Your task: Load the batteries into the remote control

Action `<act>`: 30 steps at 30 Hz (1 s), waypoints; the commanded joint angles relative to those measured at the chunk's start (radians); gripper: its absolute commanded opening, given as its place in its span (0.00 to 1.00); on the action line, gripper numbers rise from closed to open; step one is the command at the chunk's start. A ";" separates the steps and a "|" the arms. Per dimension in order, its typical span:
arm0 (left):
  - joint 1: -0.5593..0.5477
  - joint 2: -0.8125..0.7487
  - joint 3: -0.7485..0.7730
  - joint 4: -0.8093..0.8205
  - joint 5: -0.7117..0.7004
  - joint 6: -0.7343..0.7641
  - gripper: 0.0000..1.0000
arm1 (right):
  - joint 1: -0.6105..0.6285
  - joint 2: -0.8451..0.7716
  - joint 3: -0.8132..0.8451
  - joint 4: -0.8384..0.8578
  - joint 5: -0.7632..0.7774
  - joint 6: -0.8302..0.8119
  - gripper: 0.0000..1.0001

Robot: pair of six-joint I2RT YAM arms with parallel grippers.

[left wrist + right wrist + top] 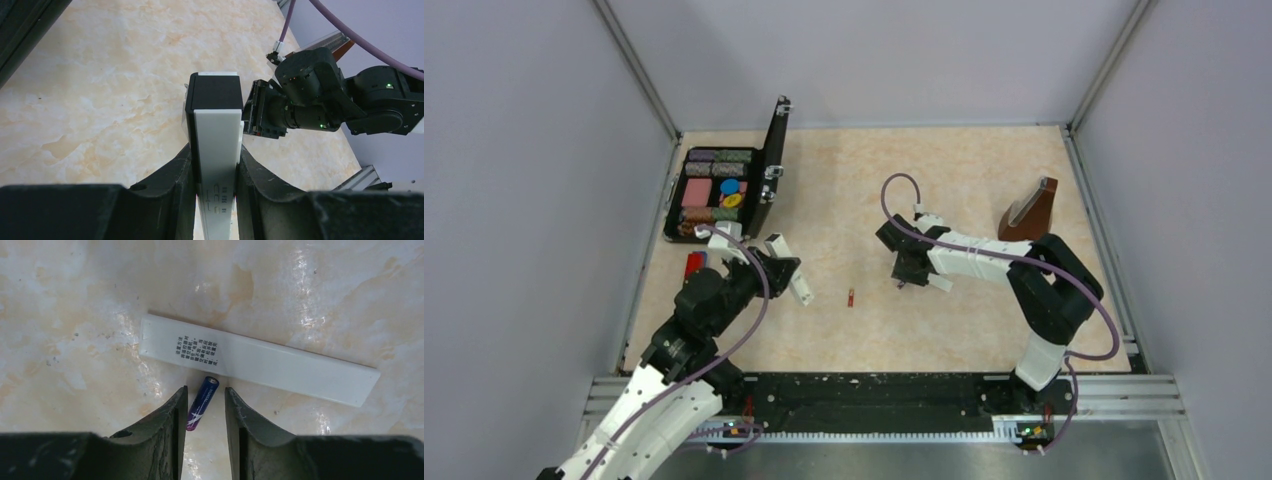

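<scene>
L claw [215, 150] clamps white remote [216, 127], dark end out. R claw [205, 389], jaws apart, straddles purple batt [202, 404]. Red batt [851, 297] on table [944, 190].

One red battery [851, 297] and one purple battery [202, 402] were counted, two in all. One remote [216, 140], one white lid [257, 360], one black case [770, 170] and one wooden pyramid [1031, 210] were counted.
</scene>
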 commanded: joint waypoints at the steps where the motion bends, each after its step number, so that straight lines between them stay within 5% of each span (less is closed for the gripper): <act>1: 0.001 -0.023 -0.013 0.083 0.014 -0.011 0.00 | 0.009 0.016 0.018 -0.024 0.062 0.048 0.30; 7: 0.000 -0.031 -0.031 0.101 0.041 -0.019 0.00 | 0.009 0.035 0.013 -0.017 0.043 0.033 0.00; 14: 0.001 -0.021 -0.047 0.214 0.163 -0.019 0.00 | 0.017 -0.193 -0.061 0.120 0.038 -0.109 0.00; 19: 0.000 -0.033 -0.100 0.534 0.331 -0.023 0.00 | 0.035 -0.438 -0.066 0.189 0.061 -0.341 0.00; 30: 0.001 0.217 -0.032 0.841 0.488 -0.190 0.00 | 0.051 -0.754 -0.031 0.385 -0.337 -0.632 0.00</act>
